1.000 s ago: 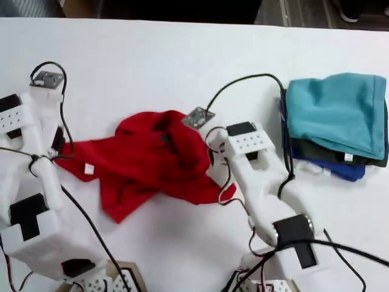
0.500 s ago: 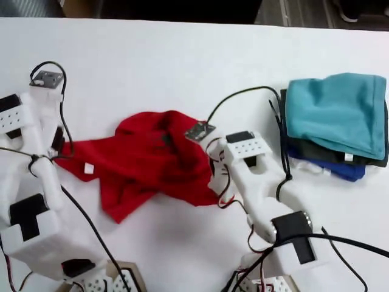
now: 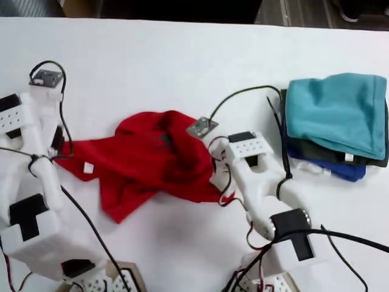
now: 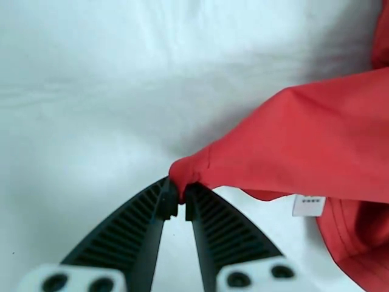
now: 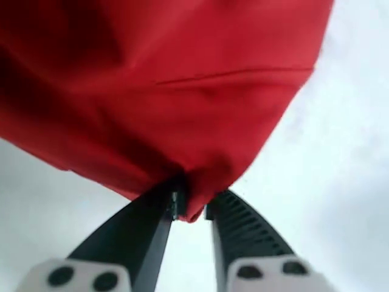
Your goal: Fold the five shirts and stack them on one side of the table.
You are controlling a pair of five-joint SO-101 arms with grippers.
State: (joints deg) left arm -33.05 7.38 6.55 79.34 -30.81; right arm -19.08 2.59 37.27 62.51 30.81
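A crumpled red shirt (image 3: pixel 149 161) lies in the middle of the white table (image 3: pixel 152 67), with a small white tag (image 3: pixel 89 168) showing near its left end. My left gripper (image 4: pixel 181 204) is shut on a pinched corner of the red shirt (image 4: pixel 304 158) at the cloth's left end. My right gripper (image 5: pixel 193 210) is shut on the red shirt (image 5: pixel 152 91) at its right edge, the cloth hanging over the black fingers (image 5: pixel 243 234). In the high view the right arm (image 3: pixel 255 176) sits against the shirt's right side and the left arm (image 3: pixel 30 140) stands at its left.
A stack of folded shirts (image 3: pixel 337 121) lies at the table's right edge, teal on top, dark and blue beneath. Black cables (image 3: pixel 243 94) loop over the table near the right arm. The far edge of the table is bare.
The right arm has drawn back toward the near edge and slightly right, pulling the shirt's right edge with it. The left arm has stayed put.
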